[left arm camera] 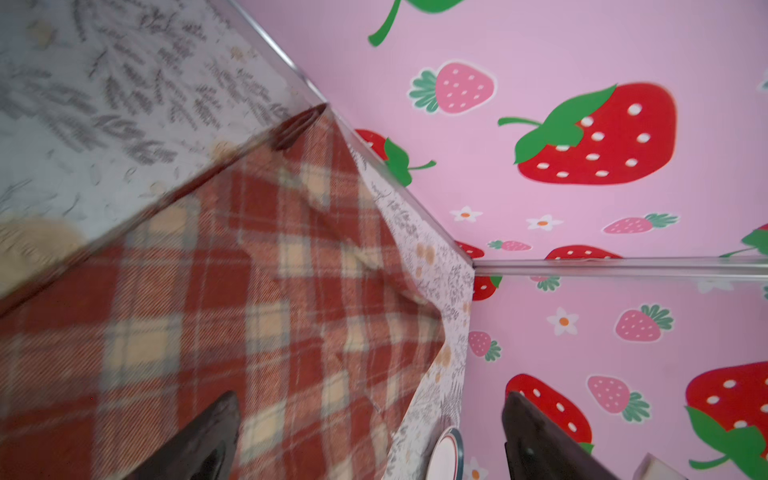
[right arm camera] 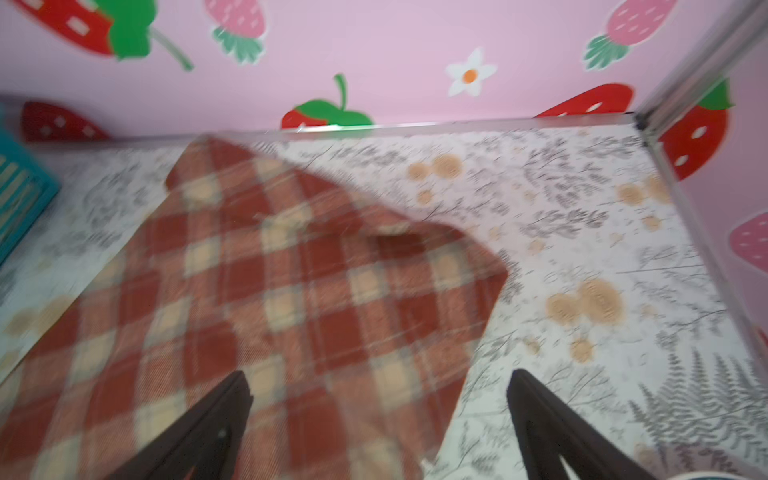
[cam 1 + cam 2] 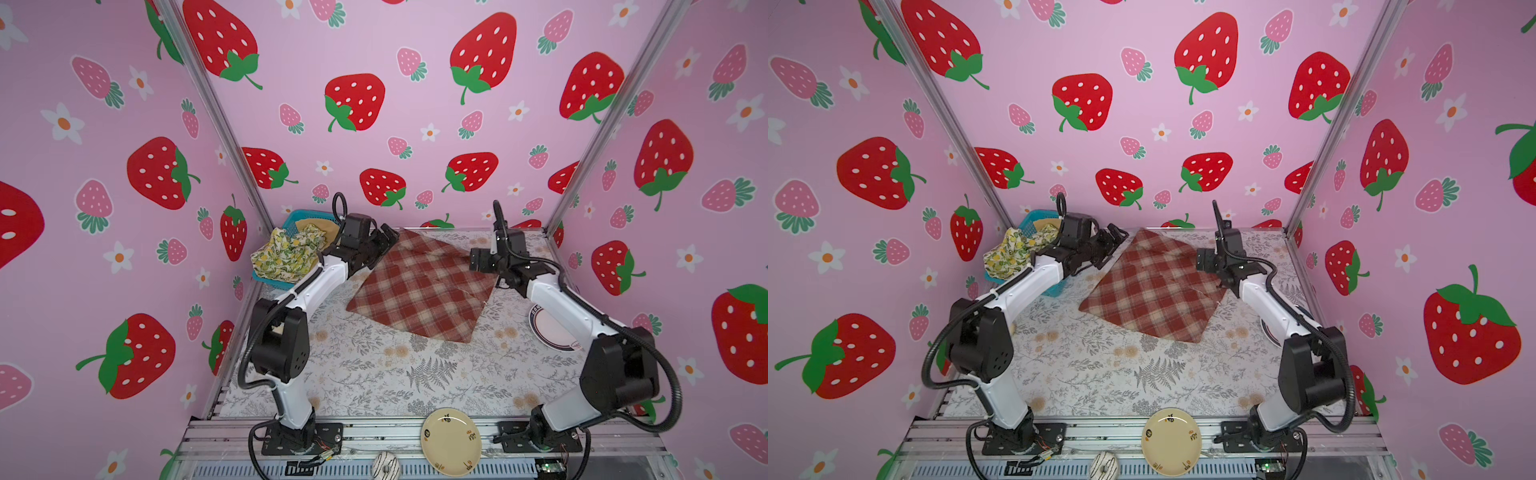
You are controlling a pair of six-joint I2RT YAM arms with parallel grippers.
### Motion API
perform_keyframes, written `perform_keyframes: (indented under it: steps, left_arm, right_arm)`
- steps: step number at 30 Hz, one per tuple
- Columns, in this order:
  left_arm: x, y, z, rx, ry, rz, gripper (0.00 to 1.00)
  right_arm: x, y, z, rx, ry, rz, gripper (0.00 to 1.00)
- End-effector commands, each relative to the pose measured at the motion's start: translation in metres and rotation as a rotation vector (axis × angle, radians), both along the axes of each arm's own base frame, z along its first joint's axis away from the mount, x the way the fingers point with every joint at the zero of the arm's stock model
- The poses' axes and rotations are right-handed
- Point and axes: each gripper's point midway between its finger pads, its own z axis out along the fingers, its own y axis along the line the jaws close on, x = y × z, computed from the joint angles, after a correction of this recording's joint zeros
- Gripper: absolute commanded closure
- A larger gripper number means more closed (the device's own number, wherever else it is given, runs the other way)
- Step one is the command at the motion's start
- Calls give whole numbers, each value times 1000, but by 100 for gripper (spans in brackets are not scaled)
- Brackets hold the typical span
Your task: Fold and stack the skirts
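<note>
The red-and-cream plaid skirt lies spread flat on the table, with one corner toward the back wall. My left gripper hovers open over its far left edge. My right gripper hovers open over its right corner. Both wrist views show plaid cloth under spread jaws with nothing between them, at the left gripper and the right gripper. The lemon-print skirt is heaped in the blue basket on top of the mustard skirt.
A white dark-rimmed plate sits at the table's right edge under my right arm. A cream plate and a striped ring-shaped object rest on the front rail. Strawberry-print walls close in the back and sides.
</note>
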Motion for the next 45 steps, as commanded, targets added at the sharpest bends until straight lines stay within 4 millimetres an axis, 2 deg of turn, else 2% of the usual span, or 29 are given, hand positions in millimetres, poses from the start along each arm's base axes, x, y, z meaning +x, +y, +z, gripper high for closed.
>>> perform_keyframes:
  steps: [1, 4, 7, 11, 17, 21, 30, 35, 40, 45]
  left_arm:
    - [-27, 23, -10, -9, -3, 90, 1]
    - [-57, 44, -22, 18, 8, 139, 1]
    - [-79, 58, -34, 50, 17, 167, 1]
    - [-88, 62, -54, 69, 38, 162, 1]
    - [-76, 49, -85, 84, 94, 119, 1]
    - [-67, 44, -104, 95, 128, 113, 1]
    - [-47, 40, -144, 141, 199, 111, 1]
    - [-36, 39, -163, 164, 237, 115, 0]
    - [-26, 37, -175, 187, 265, 114, 0]
    - [-18, 35, -183, 207, 277, 112, 0]
  right_arm:
    - [-44, 24, -34, -7, 50, 81, 0]
    - [-82, 50, -47, 14, 65, 184, 0]
    - [-115, 62, -64, 9, 91, 235, 0]
    - [-140, 68, -90, 41, 133, 260, 0]
    - [-153, 76, -131, 44, 234, 280, 0]
    - [-157, 86, -146, 42, 264, 288, 0]
    - [-159, 88, -176, 29, 345, 253, 1]
    - [-178, 88, -187, -2, 385, 251, 1]
    - [-202, 90, -184, -8, 390, 252, 1]
    - [-223, 75, -189, -30, 403, 224, 1]
